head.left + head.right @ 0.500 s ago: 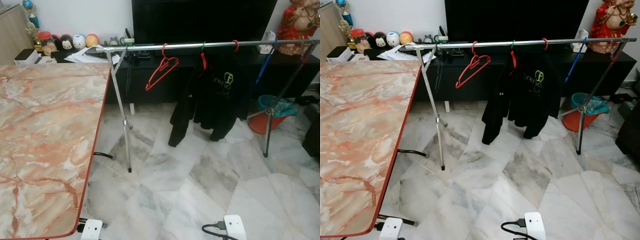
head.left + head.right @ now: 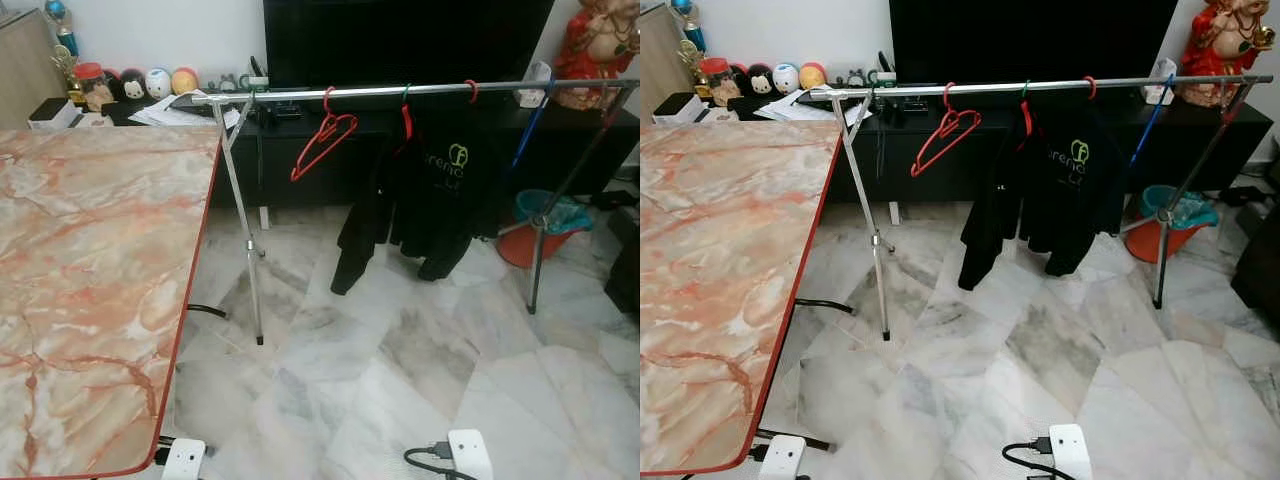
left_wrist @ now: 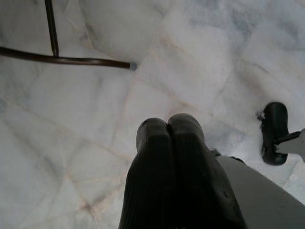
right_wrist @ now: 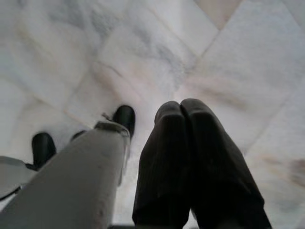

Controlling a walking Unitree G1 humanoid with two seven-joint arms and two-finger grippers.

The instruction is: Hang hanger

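Below, both arms hang idle over the pale marble floor (image 3: 200, 57): the left pincer (image 3: 167, 125) and the right pincer (image 4: 180, 107) each have their black fingers pressed together, holding nothing. The head views add the empty red plastic hanger (image 2: 322, 143) hooked on the silver metal clothes rail (image 2: 380, 91), beside a black jacket (image 2: 440, 190), with the pink-veined marble surface (image 2: 90, 290) at left.

Red plastic hanger (image 2: 322, 142); black garment with green print (image 2: 437, 195); pink-veined marble table, red-edged (image 2: 90, 290); grey-white marble floor (image 2: 400, 380).
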